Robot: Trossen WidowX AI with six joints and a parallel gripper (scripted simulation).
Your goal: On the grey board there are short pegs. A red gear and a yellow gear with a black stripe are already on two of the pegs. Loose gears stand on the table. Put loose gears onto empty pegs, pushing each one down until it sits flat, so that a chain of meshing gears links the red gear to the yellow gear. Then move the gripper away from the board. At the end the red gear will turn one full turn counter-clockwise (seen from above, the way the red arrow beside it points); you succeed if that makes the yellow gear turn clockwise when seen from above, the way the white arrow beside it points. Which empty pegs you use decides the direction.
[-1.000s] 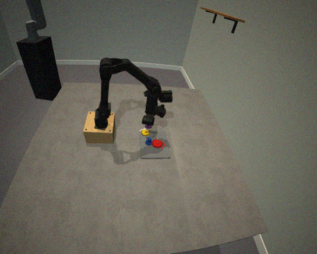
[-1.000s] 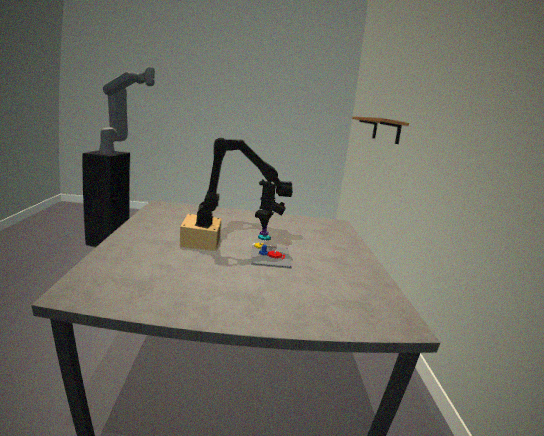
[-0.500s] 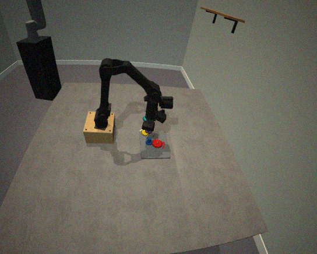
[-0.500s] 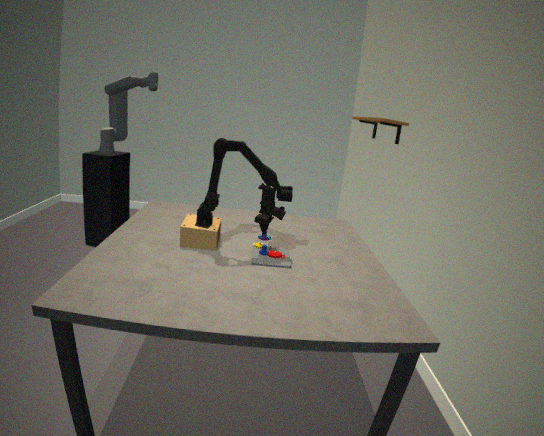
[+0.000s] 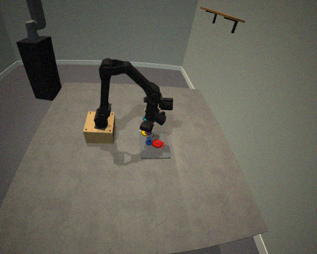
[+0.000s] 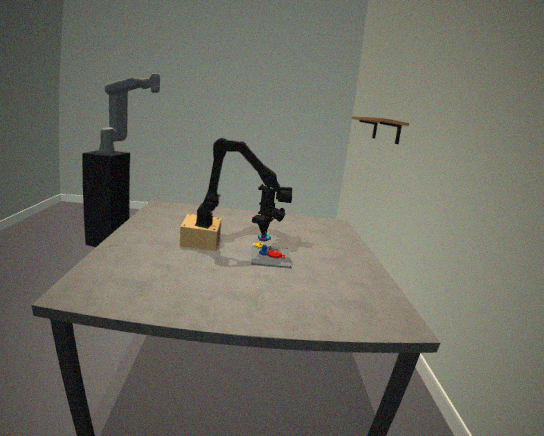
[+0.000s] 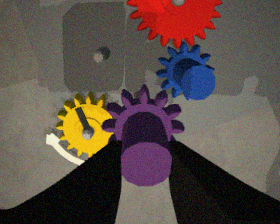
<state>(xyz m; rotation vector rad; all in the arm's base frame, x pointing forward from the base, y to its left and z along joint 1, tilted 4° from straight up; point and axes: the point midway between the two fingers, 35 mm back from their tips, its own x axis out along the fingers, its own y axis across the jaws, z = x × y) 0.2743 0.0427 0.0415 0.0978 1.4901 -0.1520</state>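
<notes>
Beyond the far left corner of the table (image 5: 122,186) (image 6: 240,295), a grey robotic arm (image 5: 32,30) (image 6: 118,112) tops a black pedestal (image 5: 41,70) (image 6: 106,195), while a brown shelf (image 5: 222,14) (image 6: 381,120) hangs on the wall past the right edge.

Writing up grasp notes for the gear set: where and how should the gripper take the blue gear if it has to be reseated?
I'd grip the upright round knob of the blue gear, coming straight down from above, fingers on opposite sides. The knob rises clear of the teeth; the rim is a poor choice, with the red gear right beside it.
</notes>
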